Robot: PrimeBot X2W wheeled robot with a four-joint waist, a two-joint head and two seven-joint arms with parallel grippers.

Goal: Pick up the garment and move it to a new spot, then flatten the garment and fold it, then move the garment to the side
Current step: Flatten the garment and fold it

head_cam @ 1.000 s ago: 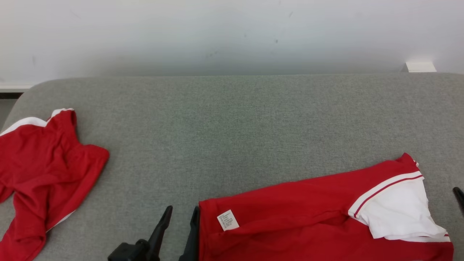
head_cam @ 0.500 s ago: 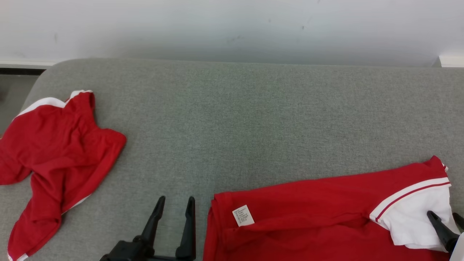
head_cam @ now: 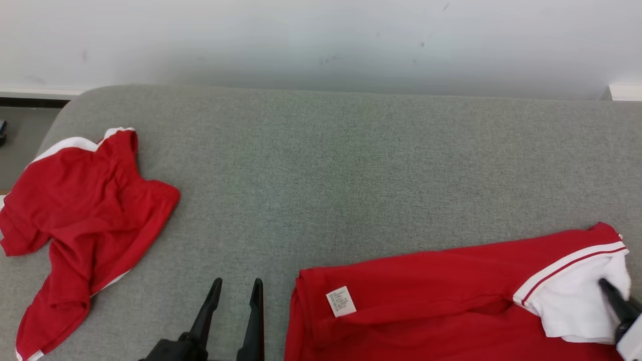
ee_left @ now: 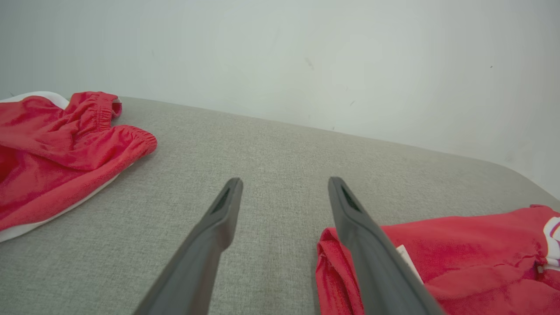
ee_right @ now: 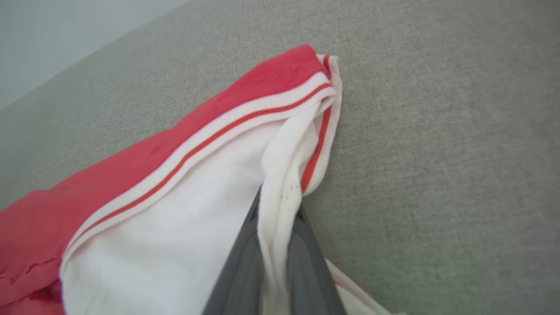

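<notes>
So the garment, a red shirt whose white part has striped trim, lies fairly flat on the near right of the grey cushion, care label facing up. The right gripper is pinched tight on a fold of that white fabric at the shirt's right end. The left gripper is spread wide with nothing in it, just beside the shirt's left hem, not touching as far as I can tell.

My worry: it's a thin one-corner pinch, so a lift could let the cloth slip out or drag the rest into a bunch. A second red garment sits crumpled well apart at far left. The shirt's near edge is cut off, and I can't tell how many layers are in the pinch.
</notes>
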